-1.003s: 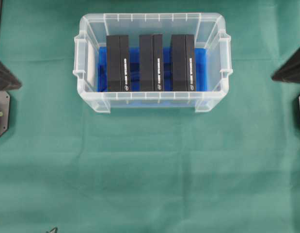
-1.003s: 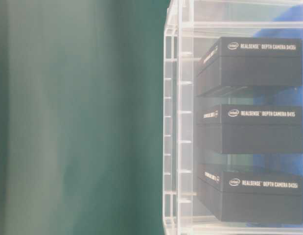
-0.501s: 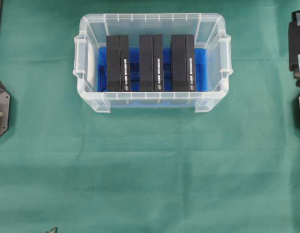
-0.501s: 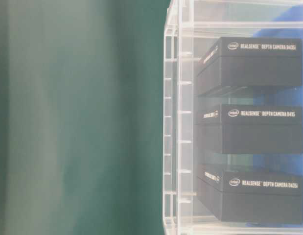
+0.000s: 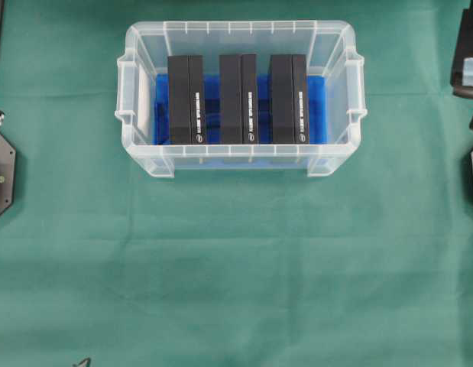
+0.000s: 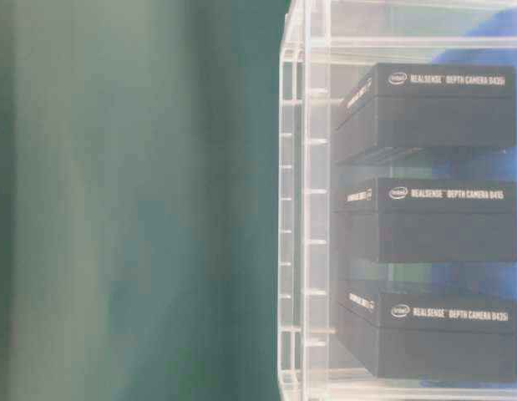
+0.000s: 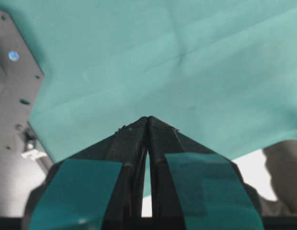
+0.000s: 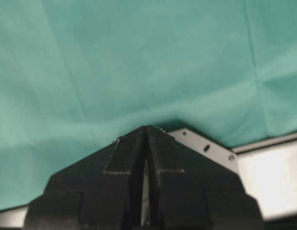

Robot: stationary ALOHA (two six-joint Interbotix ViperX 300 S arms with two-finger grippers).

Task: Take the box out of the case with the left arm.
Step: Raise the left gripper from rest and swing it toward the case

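Fingers first: my left gripper (image 7: 148, 120) has its two black fingers pressed together tip to tip, holding nothing, with teal pads (image 7: 76, 191) showing on their near faces. Beneath the tips lies green cloth (image 7: 186, 62), and a black mounting plate (image 7: 16, 81) sits at the left of that wrist view. My right gripper (image 8: 146, 128) is likewise closed, fingertips meeting over the same cloth, empty, with a pale metal strip (image 8: 206, 146) just behind it.

From overhead, little of either arm shows: a dark piece of the right arm (image 5: 467, 57) at the right edge, level with the case (image 5: 137, 99), and well apart from it; of the left arm only a small bit at the left edge, also well away from the case.

The case stands on the cloth toward the far side of the table, its bottom lined in blue. Inside it three black boxes stand side by side with gaps between them: the left box (image 5: 186, 99), the middle box (image 5: 238, 99) and the right box (image 5: 288, 99). The table-level view shows printed white lettering on their faces.
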